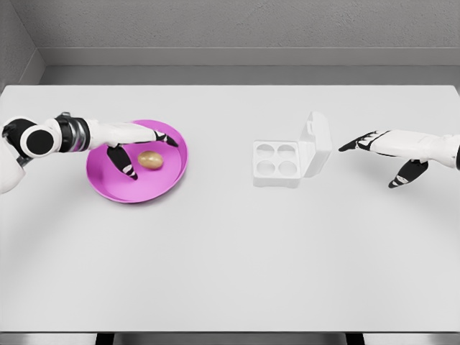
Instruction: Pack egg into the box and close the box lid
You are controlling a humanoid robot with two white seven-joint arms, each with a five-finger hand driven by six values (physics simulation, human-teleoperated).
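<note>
1. The egg (149, 159) is seen lying in the pink plate (169, 180), loose, not yet grasped.
2. Right over it the left hand (138, 146) is poised, fingers spread wide with the thumb dropped beside the egg; nothing is held.
3. The box (277, 164) is found well apart to the right, lid (316, 142) raised, all four cups unfilled.
4. Just beyond the lid the right hand (388, 154) hovers, fingers extended, holding nothing.
5. Nothing is judged done: pick-up, placing and lid closing are all left.

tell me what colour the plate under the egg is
Bright magenta-pink; the plate shows clearly in the head view, holding the tan egg.
</note>
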